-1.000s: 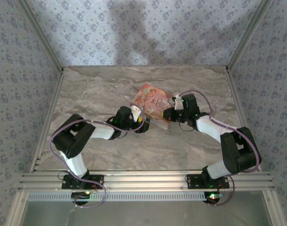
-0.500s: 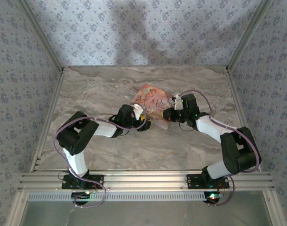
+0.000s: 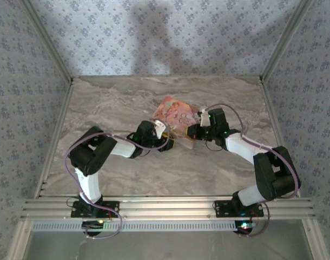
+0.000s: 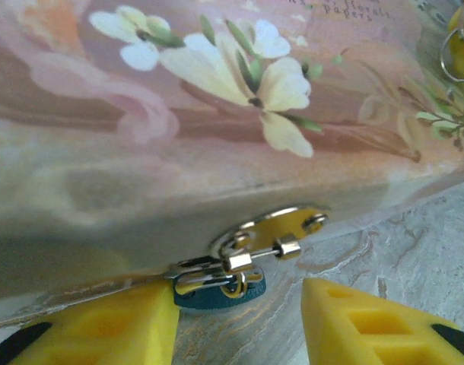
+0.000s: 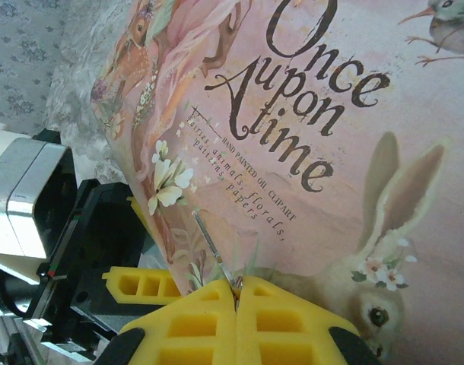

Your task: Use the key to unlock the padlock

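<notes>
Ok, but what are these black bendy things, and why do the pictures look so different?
They are two robot arms bolted to a table. One picture looks down from above; the other two come from cameras on the wrists, so yellow fingers show up close. On the table lies a pink box reading Once upon a time. A tiny blue padlock hangs on its gold clasp. The left gripper is open, a finger each side of the padlock. The right gripper is pinched shut on a thin metal piece, possibly the key.
</notes>
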Action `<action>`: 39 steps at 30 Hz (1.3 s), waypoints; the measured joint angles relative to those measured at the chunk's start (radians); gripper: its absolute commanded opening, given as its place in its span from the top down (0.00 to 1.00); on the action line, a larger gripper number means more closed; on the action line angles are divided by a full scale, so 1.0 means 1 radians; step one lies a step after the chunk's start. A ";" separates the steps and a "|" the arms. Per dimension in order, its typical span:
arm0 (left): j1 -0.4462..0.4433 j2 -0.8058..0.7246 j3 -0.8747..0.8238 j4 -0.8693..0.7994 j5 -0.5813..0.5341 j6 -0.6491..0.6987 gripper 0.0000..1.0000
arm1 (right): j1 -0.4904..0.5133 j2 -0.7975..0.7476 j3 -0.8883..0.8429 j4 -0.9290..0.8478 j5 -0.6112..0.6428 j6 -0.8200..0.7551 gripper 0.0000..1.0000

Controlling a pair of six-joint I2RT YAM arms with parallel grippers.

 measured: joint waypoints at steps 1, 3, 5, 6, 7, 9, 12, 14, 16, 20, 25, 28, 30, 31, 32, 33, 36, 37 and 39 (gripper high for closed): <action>-0.001 0.000 0.001 0.000 0.001 -0.002 0.56 | 0.002 0.000 0.000 0.000 0.001 0.000 1.00; -0.005 0.001 0.004 0.002 0.002 -0.003 0.56 | 0.002 0.000 0.000 0.000 0.002 0.000 1.00; -0.006 0.002 0.006 0.002 0.002 -0.005 0.57 | 0.002 -0.001 0.000 0.000 0.002 0.000 1.00; -0.007 0.003 0.006 0.002 0.001 -0.005 0.57 | 0.002 -0.001 0.000 0.000 0.002 0.000 1.00; -0.006 0.003 0.006 0.002 0.001 -0.006 0.58 | 0.002 -0.001 0.000 0.000 0.002 0.000 1.00; -0.006 0.003 0.006 0.002 0.000 -0.006 0.59 | 0.003 -0.001 0.000 0.000 0.004 0.000 1.00; -0.006 0.003 0.006 0.002 0.000 -0.010 0.61 | 0.004 -0.001 0.000 0.000 0.007 0.000 1.00; -0.006 0.003 0.006 0.002 -0.001 -0.013 0.62 | 0.004 -0.001 0.000 0.000 0.008 0.000 1.00; -0.006 0.003 0.006 0.002 -0.003 -0.016 0.63 | 0.005 -0.001 0.000 0.000 0.008 0.000 1.00; -0.006 0.003 0.006 0.002 -0.008 -0.029 0.64 | 0.006 -0.001 0.000 0.000 0.009 0.000 1.00; -0.006 0.004 0.006 0.002 -0.011 -0.047 0.63 | 0.009 -0.003 0.000 0.000 0.015 0.000 1.00; -0.006 0.004 0.008 0.002 -0.015 -0.058 0.63 | 0.014 -0.003 0.000 0.000 0.019 0.000 1.00; -0.006 0.004 0.009 0.002 -0.016 -0.067 0.63 | 0.015 -0.003 0.000 0.001 0.021 0.000 1.00; -0.006 0.004 0.009 0.002 -0.017 -0.070 0.63 | 0.016 -0.003 0.000 0.001 0.023 0.000 1.00; -0.006 0.004 0.010 0.002 -0.018 -0.074 0.63 | 0.017 -0.003 0.000 0.001 0.024 0.000 1.00; -0.007 0.004 0.011 0.001 -0.019 -0.078 0.63 | 0.018 -0.003 0.000 0.002 0.027 0.000 1.00; -0.006 0.004 0.012 0.000 -0.021 -0.090 0.63 | 0.022 -0.003 0.000 0.002 0.030 0.000 1.00; -0.006 0.004 0.013 0.000 -0.023 -0.093 0.63 | 0.023 -0.003 0.000 0.002 0.032 0.000 1.00; -0.006 0.004 0.013 0.000 -0.023 -0.101 0.63 | 0.025 -0.003 0.000 0.003 0.035 0.000 1.00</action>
